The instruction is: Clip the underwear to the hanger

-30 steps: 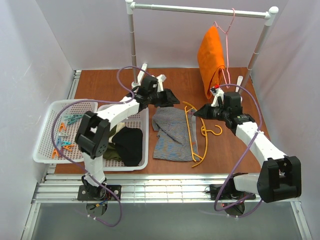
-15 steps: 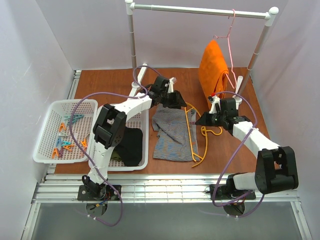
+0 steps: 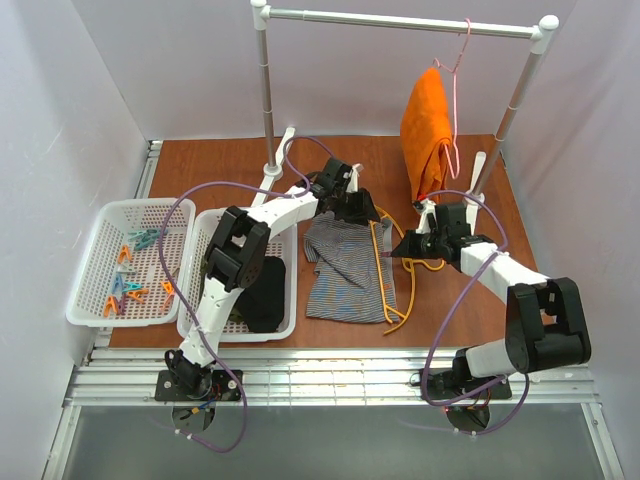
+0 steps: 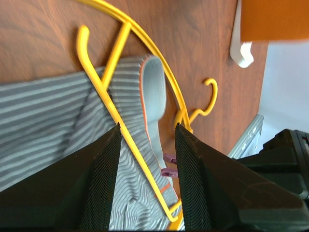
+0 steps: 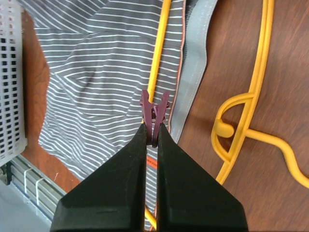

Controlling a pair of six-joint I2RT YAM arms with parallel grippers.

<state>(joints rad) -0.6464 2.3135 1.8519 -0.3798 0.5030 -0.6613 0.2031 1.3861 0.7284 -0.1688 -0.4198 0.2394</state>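
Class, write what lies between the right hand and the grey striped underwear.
The right wrist view shows a maroon plastic clothes peg, pinched in the right hand, over the grey striped underwear.

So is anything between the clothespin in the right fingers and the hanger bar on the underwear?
Nothing visible: the purple clothespin in the right fingers faces the yellow hanger and underwear waistband with only open space between.
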